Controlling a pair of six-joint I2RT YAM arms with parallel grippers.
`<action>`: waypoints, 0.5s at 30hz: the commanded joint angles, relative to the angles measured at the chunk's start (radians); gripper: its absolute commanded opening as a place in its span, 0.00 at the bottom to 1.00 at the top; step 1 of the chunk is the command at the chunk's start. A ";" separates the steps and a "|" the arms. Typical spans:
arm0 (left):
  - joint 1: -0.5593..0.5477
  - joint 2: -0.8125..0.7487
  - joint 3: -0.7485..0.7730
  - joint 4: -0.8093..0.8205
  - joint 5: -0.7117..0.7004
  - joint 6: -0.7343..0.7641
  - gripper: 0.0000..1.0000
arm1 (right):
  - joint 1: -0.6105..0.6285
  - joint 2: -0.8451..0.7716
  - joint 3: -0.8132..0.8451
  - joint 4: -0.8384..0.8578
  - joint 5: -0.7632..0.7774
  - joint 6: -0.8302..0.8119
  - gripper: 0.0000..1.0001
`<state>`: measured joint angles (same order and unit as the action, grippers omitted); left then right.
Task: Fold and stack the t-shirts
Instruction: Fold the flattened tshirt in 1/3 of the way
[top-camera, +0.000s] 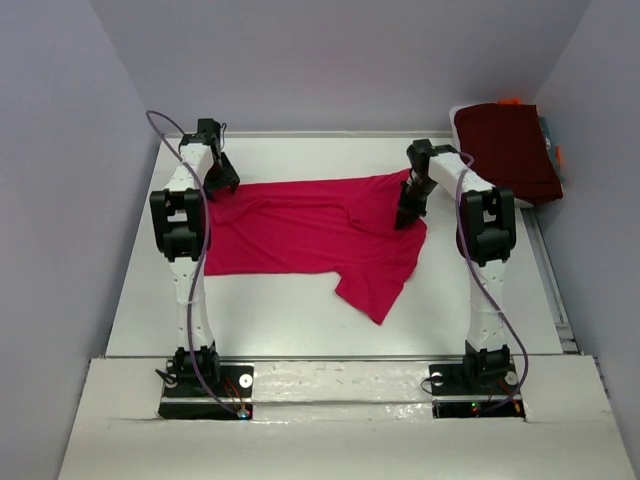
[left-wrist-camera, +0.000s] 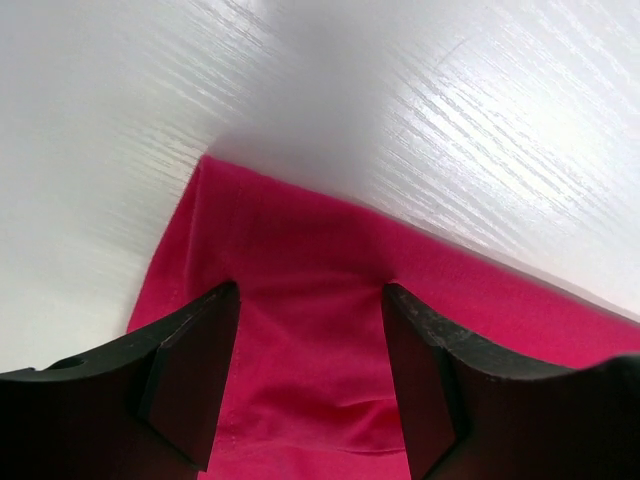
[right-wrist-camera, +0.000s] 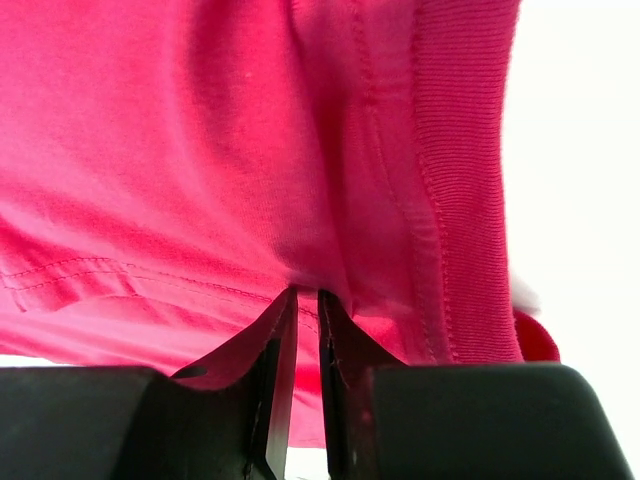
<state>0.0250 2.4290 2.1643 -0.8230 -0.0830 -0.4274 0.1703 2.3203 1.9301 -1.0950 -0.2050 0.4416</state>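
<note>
A: Nearest us, the arm bases sit at the table edge. Where's the crimson-pink t-shirt?
B: Spread across mid-table, one flap trailing toward the near edge. The dark maroon t-shirt lies folded at the far right.
A: Tools?
B: Right tool is pinched almost closed on cloth beside the ribbed collar. Left tool stands wide, straddling the cloth's far-left corner and gripping nothing.
A: Which step?
B: Taking hold for a fold, I'd judge. Next, the left must close on its corner so both lift together.
A: Any writing?
B: None legible.
</note>
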 joint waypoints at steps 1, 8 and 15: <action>0.015 -0.146 -0.011 0.030 -0.001 0.019 0.71 | -0.011 0.030 0.052 0.012 0.038 -0.029 0.21; -0.008 -0.257 -0.098 0.027 0.015 0.021 0.71 | -0.011 0.010 0.053 0.014 0.035 -0.038 0.22; -0.062 -0.418 -0.367 0.045 0.057 -0.001 0.71 | -0.011 0.010 0.032 0.027 0.024 -0.035 0.22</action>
<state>0.0021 2.1273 1.9419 -0.7757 -0.0612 -0.4240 0.1699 2.3322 1.9564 -1.0931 -0.2005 0.4217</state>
